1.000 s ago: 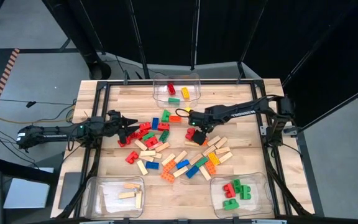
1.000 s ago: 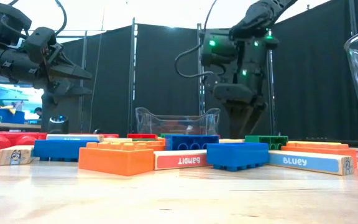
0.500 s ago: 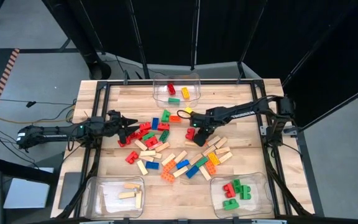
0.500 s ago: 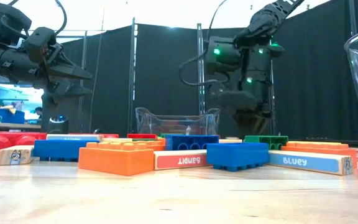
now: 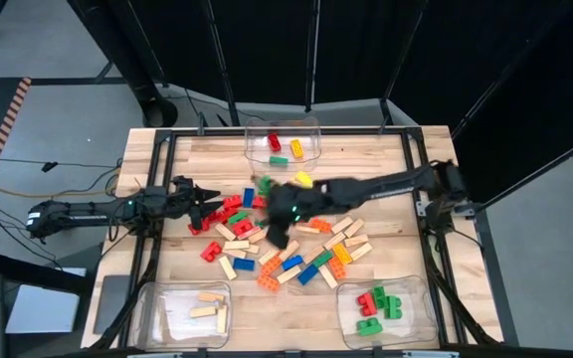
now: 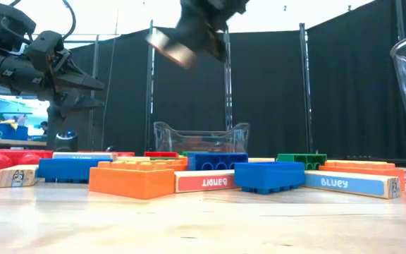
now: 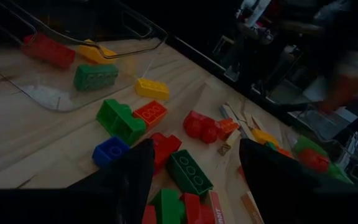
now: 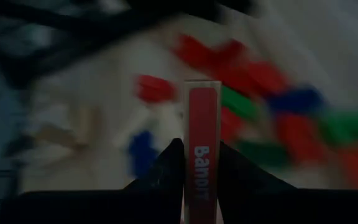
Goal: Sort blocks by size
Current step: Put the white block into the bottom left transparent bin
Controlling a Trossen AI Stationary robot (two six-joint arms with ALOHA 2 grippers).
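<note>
At the left edge of the table [image 5: 386, 149], the left gripper [image 5: 207, 204] hovers low with its fingers spread apart, empty, pointing at the red end of the scattered blocks [image 5: 267, 244]. Toward the middle, the right gripper [image 5: 279, 227] is clamped on a wooden bar [image 8: 202, 146] with a red label, its long axis running straight out from the fingers, lifted above the pile. The bin of wooden bars [image 5: 192, 308] lies at the near-left corner, so the carry probably heads that way.
</note>
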